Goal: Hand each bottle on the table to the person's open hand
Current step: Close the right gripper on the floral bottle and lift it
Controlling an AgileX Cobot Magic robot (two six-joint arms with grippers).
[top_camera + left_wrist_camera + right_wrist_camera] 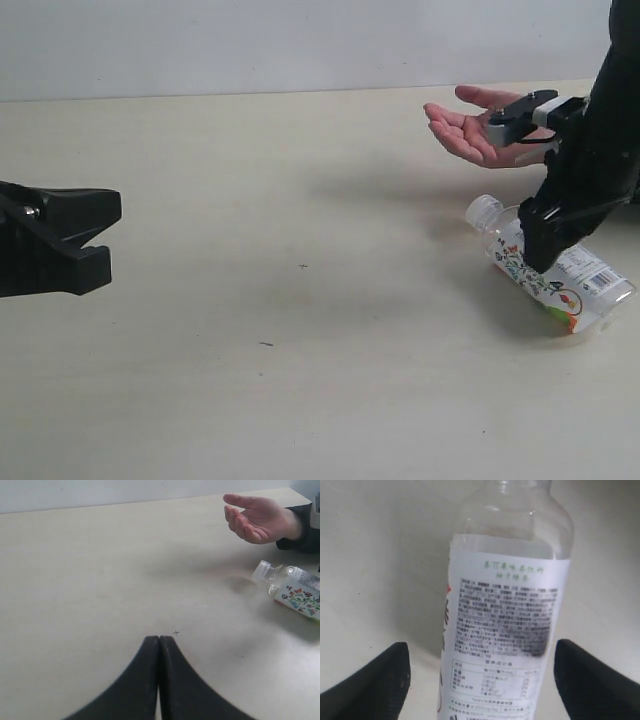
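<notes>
Now, right gripper [480, 652]: jaws spread, straddling the lying bottle [588, 282].
Grip: close squarely on the label [505, 625], mid-body.
Left gripper [159, 647]: closed, idle.

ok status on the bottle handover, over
left pincer shut, off to the side. right pincer open, straddling floral bottle, bottle lying flat, not gripped. open hand palm up beyond it, nothing between.
</notes>
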